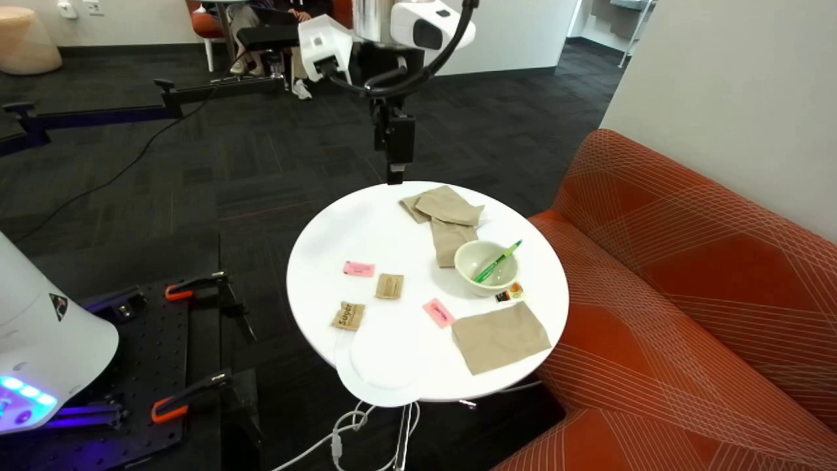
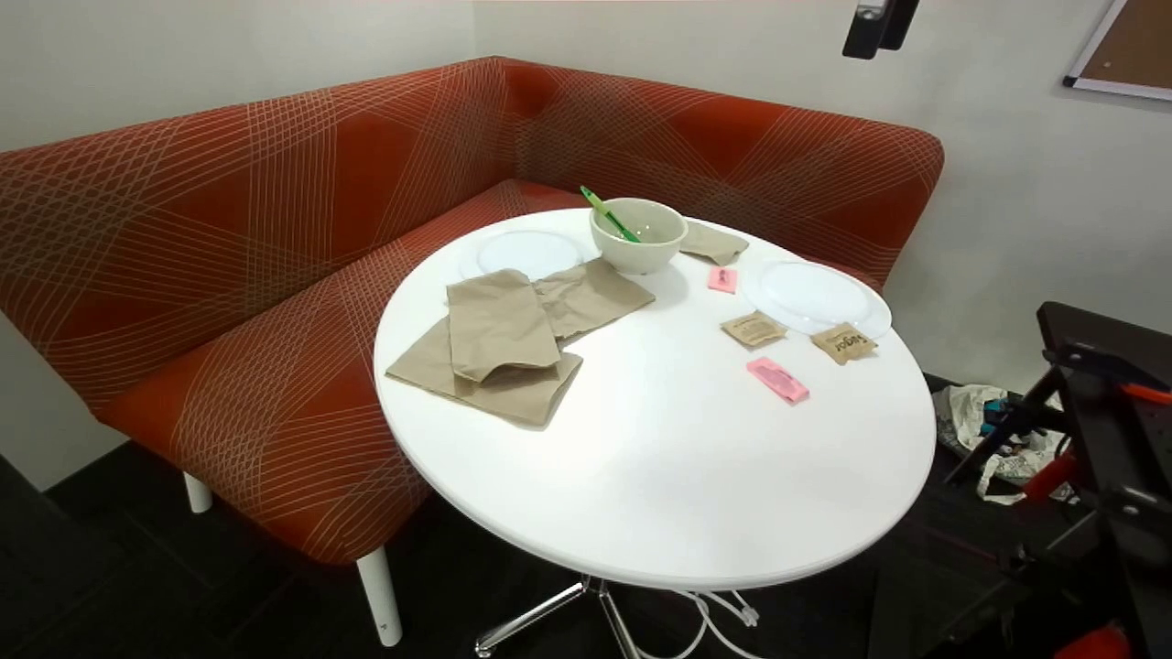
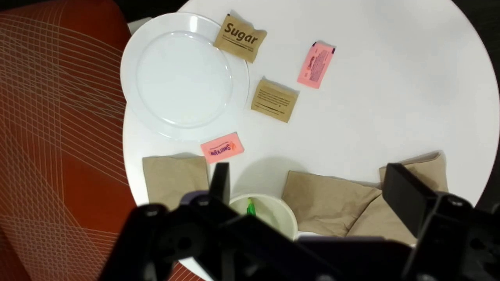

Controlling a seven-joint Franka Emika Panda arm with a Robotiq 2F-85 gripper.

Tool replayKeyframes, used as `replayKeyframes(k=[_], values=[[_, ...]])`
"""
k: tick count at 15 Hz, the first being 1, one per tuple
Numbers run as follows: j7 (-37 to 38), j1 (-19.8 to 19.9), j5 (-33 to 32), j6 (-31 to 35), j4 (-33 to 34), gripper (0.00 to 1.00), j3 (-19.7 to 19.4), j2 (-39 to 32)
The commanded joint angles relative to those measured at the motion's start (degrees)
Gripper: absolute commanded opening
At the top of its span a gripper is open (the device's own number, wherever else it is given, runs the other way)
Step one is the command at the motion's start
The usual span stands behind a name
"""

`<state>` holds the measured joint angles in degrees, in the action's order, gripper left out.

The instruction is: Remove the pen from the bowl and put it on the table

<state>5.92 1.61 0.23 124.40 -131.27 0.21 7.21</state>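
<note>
The green pen (image 1: 498, 262) leans in the white bowl (image 1: 466, 266), one end sticking out over the rim; both show in an exterior view, and again the pen (image 2: 609, 213) and bowl (image 2: 638, 255). The bowl stands on the round white table (image 1: 327, 242). My gripper (image 1: 395, 175) hangs above the table, away from the bowl; its tip shows at the top of an exterior view (image 2: 874, 37). In the wrist view my gripper (image 3: 307, 171) has its fingers wide apart with nothing between them. There the bowl (image 3: 287, 212) and pen (image 3: 250, 207) are partly hidden by a finger.
Brown napkins (image 1: 501, 337) lie around the bowl. Pink packets (image 3: 316, 65) and brown sugar packets (image 3: 275, 100) lie on the table. A white plate (image 3: 183, 80) is at its edge. The orange-red sofa (image 2: 302, 229) borders the table.
</note>
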Motion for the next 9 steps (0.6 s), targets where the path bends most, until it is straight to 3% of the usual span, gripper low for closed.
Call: replayKeyframes(k=[1,5,9], values=[[0.10,-0.28,1.87,6.15,-1.94,1.00,-0.43,-0.23],[-1.34,-0.03,4.87,17.57,-4.73,1.00,-1.12,-2.00],[-2.87,0.11,3.95,26.16,-5.71,1.00,-1.58,-5.58]])
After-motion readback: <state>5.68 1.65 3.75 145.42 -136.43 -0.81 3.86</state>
